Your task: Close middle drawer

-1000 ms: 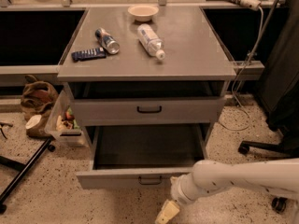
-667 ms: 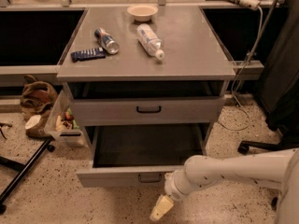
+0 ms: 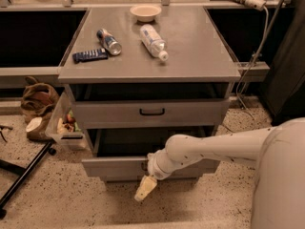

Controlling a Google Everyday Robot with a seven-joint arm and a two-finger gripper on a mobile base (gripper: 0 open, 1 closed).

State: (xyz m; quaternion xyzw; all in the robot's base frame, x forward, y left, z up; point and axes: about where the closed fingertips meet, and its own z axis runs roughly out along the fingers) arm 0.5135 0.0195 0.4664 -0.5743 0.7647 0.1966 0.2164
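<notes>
- Currently the middle drawer [image 3: 112,167] stands pulled out of the cabinet [image 3: 143,70], with its front well forward of the upper drawer [image 3: 190,113] above it.
- The gripper [image 3: 145,188] hangs just below that front, near its centre. The arm [image 3: 214,144] reaches in from the right and appears to rest against the panel. Whether the gripper is wide or narrow I cannot tell.
- A good push should go square into the front, near the middle, so the drawer runs straight and does not jam on 1 side.
- Ahead of the drawer lies open floor [image 3: 86,204]. A dark pole [image 3: 24,178] and a plastic bin [image 3: 66,128] sit to the left, outside the drawer's path.
</notes>
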